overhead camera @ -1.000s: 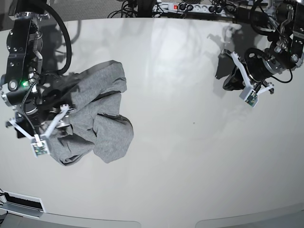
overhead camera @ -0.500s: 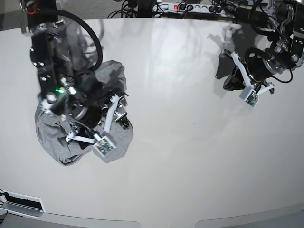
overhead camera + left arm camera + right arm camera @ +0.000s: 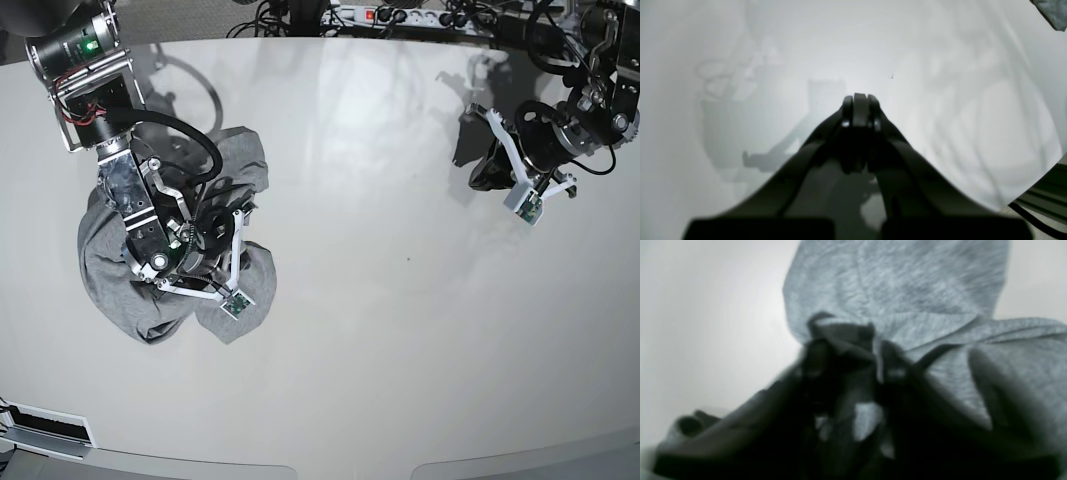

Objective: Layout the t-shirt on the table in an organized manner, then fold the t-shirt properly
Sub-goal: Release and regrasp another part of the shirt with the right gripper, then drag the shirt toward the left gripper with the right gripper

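Observation:
The heather-grey t-shirt [image 3: 108, 268] lies crumpled in a heap at the left of the white table [image 3: 400, 330]. My right gripper [image 3: 207, 238] is pressed down into the middle of the heap. In the blurred right wrist view, the right gripper [image 3: 853, 350] is closing on a bunched fold of t-shirt [image 3: 900, 283]. My left gripper [image 3: 486, 168] hovers over bare table at the far right, well away from the cloth. The left wrist view shows the left gripper [image 3: 860, 100] shut and empty, with only a corner of t-shirt [image 3: 1051, 10] at the top right.
A power strip with tangled cables [image 3: 400, 15] runs along the table's back edge. The curved front edge [image 3: 300, 466] is at the bottom. The right arm's base [image 3: 85, 60] stands at the back left, over the shirt.
The right arm swung from the shirt's left side onto its middle, and its jaws went from wide open to about half open, closing on a fold. The left arm has not moved.

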